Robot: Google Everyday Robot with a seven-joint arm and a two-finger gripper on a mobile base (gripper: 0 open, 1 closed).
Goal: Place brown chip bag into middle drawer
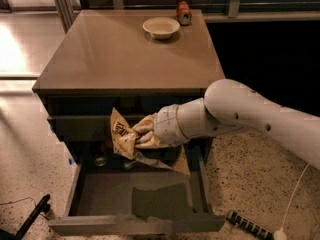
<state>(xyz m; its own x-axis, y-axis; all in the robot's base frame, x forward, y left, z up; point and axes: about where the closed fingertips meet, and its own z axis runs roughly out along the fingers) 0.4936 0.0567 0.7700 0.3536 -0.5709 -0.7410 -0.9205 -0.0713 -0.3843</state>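
My gripper (141,134) is shut on the brown chip bag (121,135), a crinkled bag with tan ends. It holds the bag in front of the cabinet, just above the back part of the open middle drawer (135,225). The drawer is pulled far out and its flat grey floor (110,196) shows. A flap of the bag hangs down to the right, toward the drawer's right wall. My white arm (250,114) reaches in from the right.
A white bowl (161,27) and a small red-orange can (183,12) stand at the back of the cabinet top (120,59). Small items (100,160) lie at the drawer's back. A black object (31,218) lies on the floor at left, another (247,224) at right.
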